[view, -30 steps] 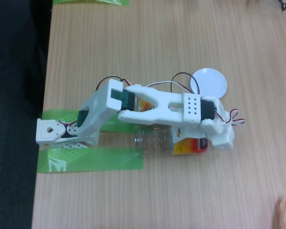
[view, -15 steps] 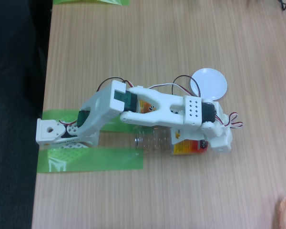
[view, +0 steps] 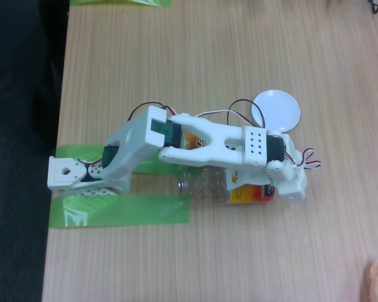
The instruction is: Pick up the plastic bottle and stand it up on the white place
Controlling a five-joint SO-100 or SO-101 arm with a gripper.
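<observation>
Surface (view: 176, 56) wood, carrying everything. Arm (view: 208, 141) reaches from its taped base out over the plastic bottle (view: 205, 184), likely lining up a grasp. Green tape (view: 120, 211) pins the base down. Bottle lies on its side under the arm, label end by the wrist. The white place (view: 278, 108) sits just beyond, bare. Jaws hidden under the wrist, state cannot be told.

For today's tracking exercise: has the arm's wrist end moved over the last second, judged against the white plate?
Yes. The gripper end has shifted slightly down in the fixed view, edging away from the white plate. The plastic bottle lies where it was.
</observation>
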